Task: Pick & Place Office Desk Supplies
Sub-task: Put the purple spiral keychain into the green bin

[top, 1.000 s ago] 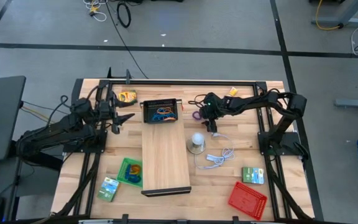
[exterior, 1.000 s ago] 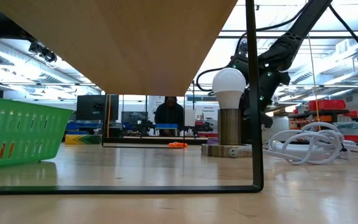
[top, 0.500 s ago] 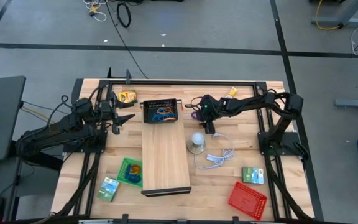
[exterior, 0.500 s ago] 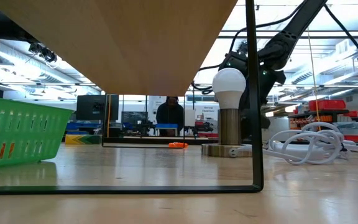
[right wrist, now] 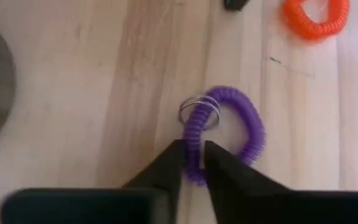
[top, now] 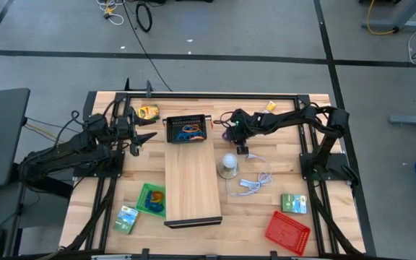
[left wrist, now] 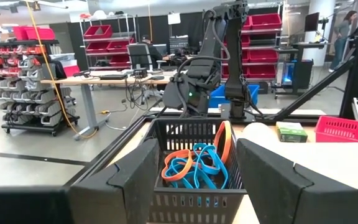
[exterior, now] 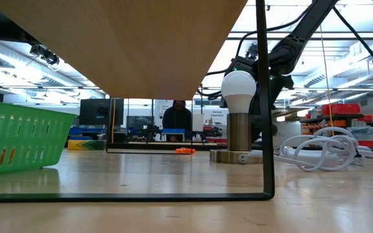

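Jaws of the right gripper (right wrist: 193,163) pinch one side of the purple coil band (right wrist: 225,127), which lies flat on the bench (right wrist: 79,93) with its metal key ring (right wrist: 197,109) just ahead of the tips — a grip on the coil wall, probably so it lifts cleanly. Farther out lies an orange coil band (right wrist: 314,17). Well apart, the left gripper (top: 141,138) waits with jaws apart beside the black mesh tray (left wrist: 194,134) — already holding blue and orange bands (left wrist: 197,168).

Overhead down on whole table (top: 316,155), low level across it, wrists close; black tray (left wrist: 194,165) in left-wrist and overhead views
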Controlling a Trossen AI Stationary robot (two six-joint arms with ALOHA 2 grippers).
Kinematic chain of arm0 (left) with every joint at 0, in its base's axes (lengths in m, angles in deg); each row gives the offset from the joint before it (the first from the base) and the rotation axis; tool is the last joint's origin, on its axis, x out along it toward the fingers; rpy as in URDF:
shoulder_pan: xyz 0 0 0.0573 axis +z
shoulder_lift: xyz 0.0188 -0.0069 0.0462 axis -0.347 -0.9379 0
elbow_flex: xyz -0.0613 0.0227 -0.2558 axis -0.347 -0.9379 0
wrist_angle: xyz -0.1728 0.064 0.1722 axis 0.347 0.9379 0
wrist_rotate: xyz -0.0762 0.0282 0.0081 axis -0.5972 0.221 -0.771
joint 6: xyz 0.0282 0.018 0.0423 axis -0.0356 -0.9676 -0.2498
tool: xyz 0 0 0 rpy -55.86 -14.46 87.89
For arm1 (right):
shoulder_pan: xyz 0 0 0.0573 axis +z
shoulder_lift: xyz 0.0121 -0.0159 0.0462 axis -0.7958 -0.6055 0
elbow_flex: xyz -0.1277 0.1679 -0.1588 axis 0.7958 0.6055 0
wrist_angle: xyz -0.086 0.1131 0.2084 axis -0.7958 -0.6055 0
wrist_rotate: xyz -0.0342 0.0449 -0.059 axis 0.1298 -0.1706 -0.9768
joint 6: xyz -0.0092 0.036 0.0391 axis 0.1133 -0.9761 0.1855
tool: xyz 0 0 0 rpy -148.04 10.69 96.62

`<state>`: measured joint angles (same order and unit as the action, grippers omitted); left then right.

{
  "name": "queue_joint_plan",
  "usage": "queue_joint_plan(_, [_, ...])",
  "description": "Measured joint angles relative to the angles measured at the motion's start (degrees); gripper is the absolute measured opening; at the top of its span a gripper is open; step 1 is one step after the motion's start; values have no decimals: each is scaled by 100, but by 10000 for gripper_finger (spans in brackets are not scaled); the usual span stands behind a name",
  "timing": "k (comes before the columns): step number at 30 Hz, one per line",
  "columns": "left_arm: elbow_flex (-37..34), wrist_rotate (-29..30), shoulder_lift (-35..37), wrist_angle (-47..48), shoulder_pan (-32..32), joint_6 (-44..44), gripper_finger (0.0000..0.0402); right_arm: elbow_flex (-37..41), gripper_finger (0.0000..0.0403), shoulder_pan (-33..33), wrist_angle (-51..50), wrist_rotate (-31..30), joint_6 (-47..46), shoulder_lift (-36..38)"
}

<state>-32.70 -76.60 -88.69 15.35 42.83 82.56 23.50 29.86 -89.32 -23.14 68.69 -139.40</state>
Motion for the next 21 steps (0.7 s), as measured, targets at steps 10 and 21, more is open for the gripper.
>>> queue_joint_plan(10, [1, 24, 0, -4, 0, 71, 223, -44, 7, 342, -223, -840, -523, 22])
queue_joint_plan(21, [2, -60, 0, -4, -2, 95, 223, -7, 1, 819, -964, -2106, -1349, 308])
